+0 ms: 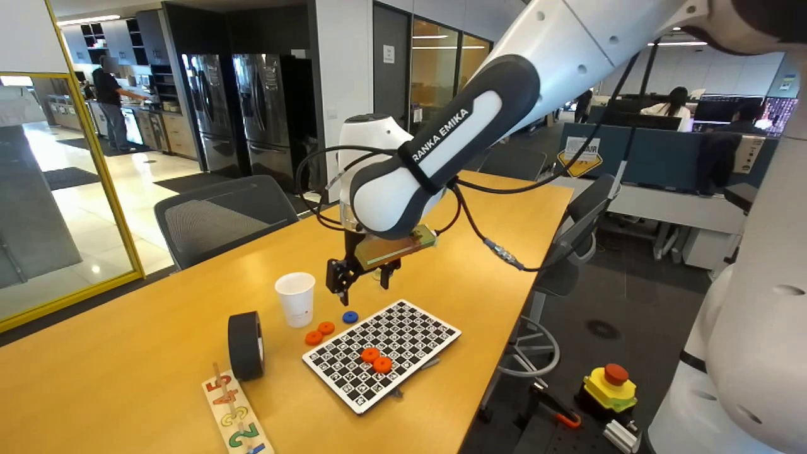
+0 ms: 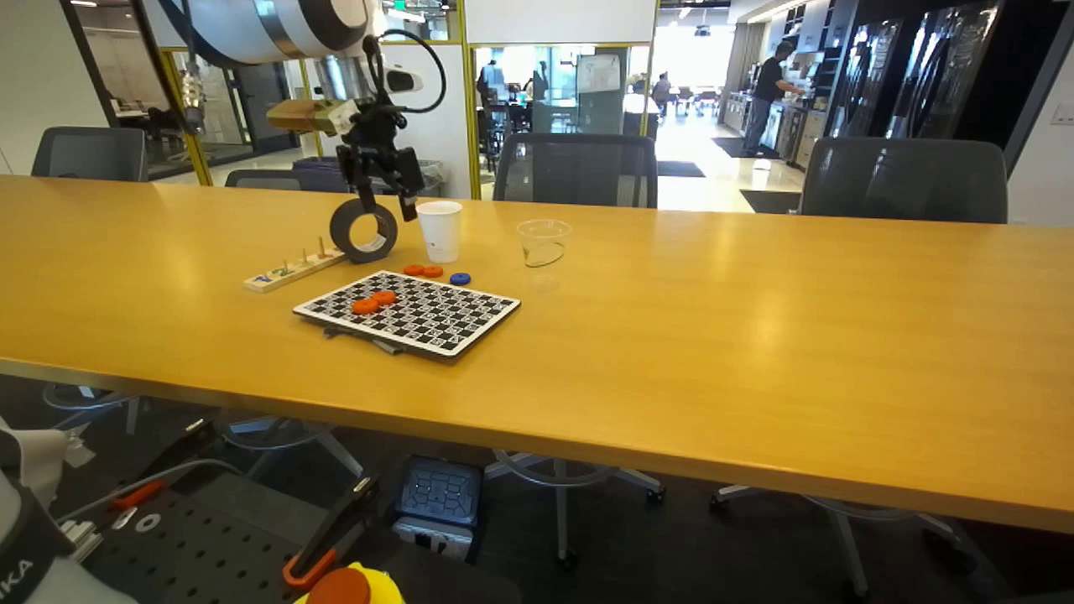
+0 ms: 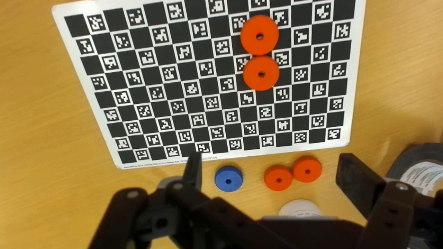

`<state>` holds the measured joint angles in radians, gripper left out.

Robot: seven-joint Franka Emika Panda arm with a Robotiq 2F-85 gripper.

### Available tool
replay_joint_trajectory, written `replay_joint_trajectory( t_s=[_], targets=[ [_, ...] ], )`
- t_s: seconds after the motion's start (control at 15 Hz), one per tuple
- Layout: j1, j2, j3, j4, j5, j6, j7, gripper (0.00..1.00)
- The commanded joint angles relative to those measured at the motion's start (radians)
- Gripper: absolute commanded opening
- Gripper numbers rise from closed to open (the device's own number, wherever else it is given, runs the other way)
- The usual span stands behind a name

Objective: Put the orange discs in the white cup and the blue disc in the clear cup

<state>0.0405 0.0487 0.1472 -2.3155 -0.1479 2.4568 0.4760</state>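
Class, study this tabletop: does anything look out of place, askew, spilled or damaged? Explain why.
In both exterior views, grey bits poke out from under one long edge of the checkered board: odd, since it suggests something hidden beneath. No spill or damage shows.

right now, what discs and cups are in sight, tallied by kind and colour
Orange discs: 4
Blue disc: 1
White cup: 1
Clear cup: 1
Total: 7
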Motion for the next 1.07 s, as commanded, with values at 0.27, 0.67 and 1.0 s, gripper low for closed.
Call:
replay_joint_trajectory(
  t_s=[0.27,0.67,1.0],
  targets=[
    [0.028,0.274,-0.103,0.245,0.009,0.052,-0.044,1.0],
    [0.021,0.433,-0.13,0.381,0.061,0.05,-0.134,1.0],
    [0.013,0.506,-0.128,0.447,0.118,0.034,-0.201,1.0]
  ],
)
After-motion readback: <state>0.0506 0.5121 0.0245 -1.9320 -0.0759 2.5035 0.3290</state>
